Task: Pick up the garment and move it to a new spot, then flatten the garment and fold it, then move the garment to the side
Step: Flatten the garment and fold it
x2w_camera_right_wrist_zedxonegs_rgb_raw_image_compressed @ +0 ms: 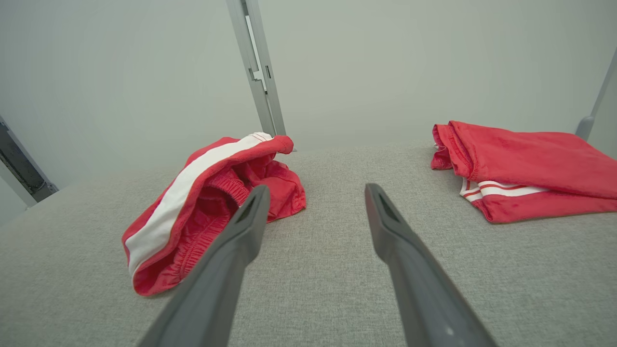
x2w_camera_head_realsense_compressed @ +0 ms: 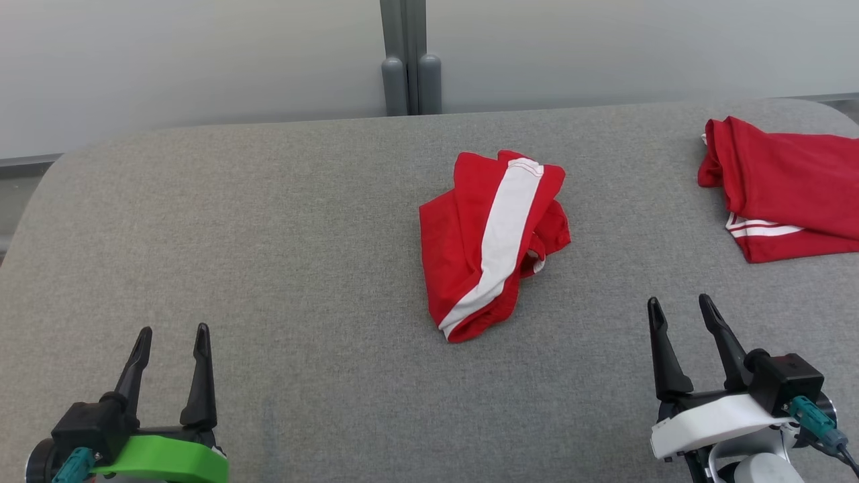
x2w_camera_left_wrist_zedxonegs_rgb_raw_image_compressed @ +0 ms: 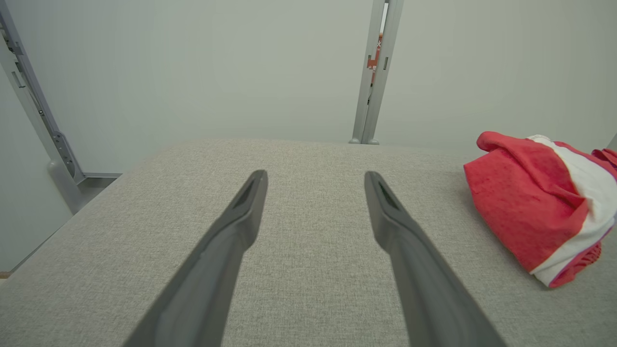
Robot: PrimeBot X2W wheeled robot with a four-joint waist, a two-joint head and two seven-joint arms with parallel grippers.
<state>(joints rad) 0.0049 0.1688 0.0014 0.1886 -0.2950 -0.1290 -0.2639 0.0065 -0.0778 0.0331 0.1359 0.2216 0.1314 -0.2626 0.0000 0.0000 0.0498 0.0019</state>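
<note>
We have not yet begun the pick-up; both jaws stand wide, empty. Next we should reach the crumpled garment (x2w_camera_head_realsense_compressed: 493,245) on the bench (x2w_camera_head_realsense_compressed: 268,235) and pinch a fold.

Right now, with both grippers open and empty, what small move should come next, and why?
Probably reach the right gripper forward-left toward the crumpled red garment: it lies bunched and untouched, closer to that gripper than to the left gripper.

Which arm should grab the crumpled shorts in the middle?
Right, most likely. The right gripper is open and sits nearer the shorts than the left gripper does. In the right wrist view the shorts lie close by; in the left wrist view they sit off at the edge.
</note>
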